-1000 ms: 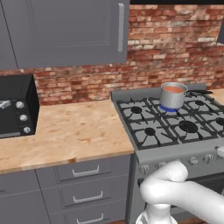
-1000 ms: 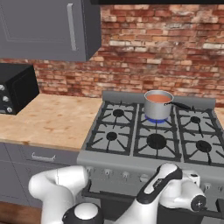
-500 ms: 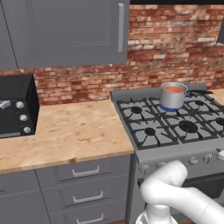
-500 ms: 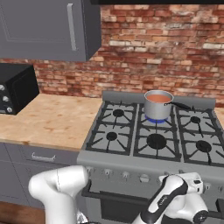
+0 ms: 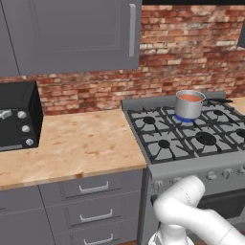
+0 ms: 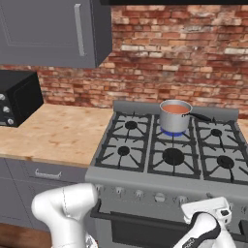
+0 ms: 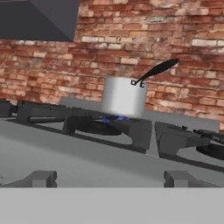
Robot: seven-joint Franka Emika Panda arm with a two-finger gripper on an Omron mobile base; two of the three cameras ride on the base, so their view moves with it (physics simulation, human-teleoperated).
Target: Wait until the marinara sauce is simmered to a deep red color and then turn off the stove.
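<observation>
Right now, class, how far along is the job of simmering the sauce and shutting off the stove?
Done: the saucepan sits on a rear burner with a blue flame under it. In hand: the marinara sauce looks orange-red, not yet deep red, so the waiting goes on; the robot's hand is low in front of the stove, near the knobs. Left: turning the knob to put the flame out.

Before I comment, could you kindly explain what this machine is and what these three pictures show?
It is a rendered kitchen with a white robot arm on a driving base. Two pictures come from cameras on the base, left and right behind the arm; the third looks along its hand, low at the stove front. On the stove a steel saucepan of orange-red marinara sauce sits over a blue flame. A black countertop oven stands on the wooden counter. Nothing visibly held; the fingers' state cannot be told.
</observation>
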